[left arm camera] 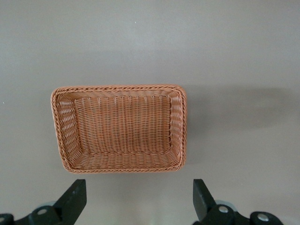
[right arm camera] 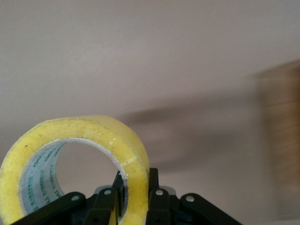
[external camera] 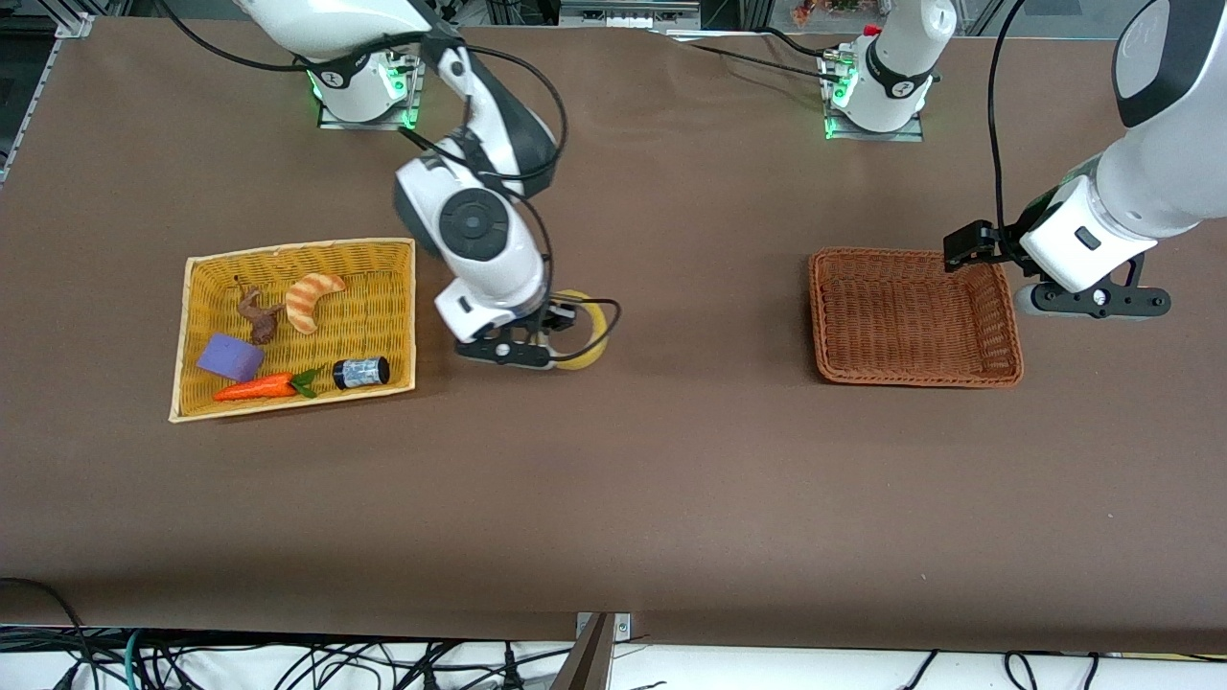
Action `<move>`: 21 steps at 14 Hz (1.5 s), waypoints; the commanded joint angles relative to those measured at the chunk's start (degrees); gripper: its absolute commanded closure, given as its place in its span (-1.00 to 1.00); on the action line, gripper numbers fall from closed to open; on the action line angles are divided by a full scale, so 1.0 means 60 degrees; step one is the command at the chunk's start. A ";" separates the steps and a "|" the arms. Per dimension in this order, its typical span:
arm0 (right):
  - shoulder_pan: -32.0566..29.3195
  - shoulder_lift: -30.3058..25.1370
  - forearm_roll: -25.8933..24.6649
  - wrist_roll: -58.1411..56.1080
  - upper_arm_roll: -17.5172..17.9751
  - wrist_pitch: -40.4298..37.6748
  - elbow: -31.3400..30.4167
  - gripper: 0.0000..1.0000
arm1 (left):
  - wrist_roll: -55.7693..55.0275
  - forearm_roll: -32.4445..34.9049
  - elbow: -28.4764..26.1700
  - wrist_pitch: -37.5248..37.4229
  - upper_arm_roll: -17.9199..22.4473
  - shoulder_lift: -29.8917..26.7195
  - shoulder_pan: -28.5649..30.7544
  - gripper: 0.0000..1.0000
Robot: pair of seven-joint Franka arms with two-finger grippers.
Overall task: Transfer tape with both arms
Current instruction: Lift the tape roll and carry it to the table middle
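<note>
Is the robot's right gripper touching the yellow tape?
Touching. The right wrist view shows the right gripper shut on the wall of the tape, one finger inside the ring, one outside.

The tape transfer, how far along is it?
Done: the right claw is shut on the yellow translucent tape roll, out of the yellow wicker basket. In hand: carrying it. Left: handover to the open left claw waiting beside the empty brown wicker basket.

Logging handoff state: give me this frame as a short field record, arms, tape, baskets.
right gripper: shut on the tape, over the table between the baskets
left gripper: fingers open, empty, waiting by the brown basket
brown basket: nothing in it
yellow basket: toys and a small cylinder inside
</note>
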 commanded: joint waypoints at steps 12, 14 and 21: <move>0.0923 0.2135 -0.0315 0.0895 -0.0096 0.1376 0.0785 1.00 | 0.0056 0.0307 0.0214 -0.0142 -0.0075 0.0076 0.0044 -1.00; 0.1010 0.2297 -0.0431 0.0895 -0.0096 0.1538 0.0785 1.00 | 0.0056 0.0307 0.0214 -0.0142 -0.0075 0.0076 0.0044 -1.00; 0.1010 0.2327 -0.0505 0.0807 -0.0096 0.1422 0.0815 -1.00 | 0.0056 0.0307 0.0214 -0.0142 -0.0075 0.0076 0.0044 -1.00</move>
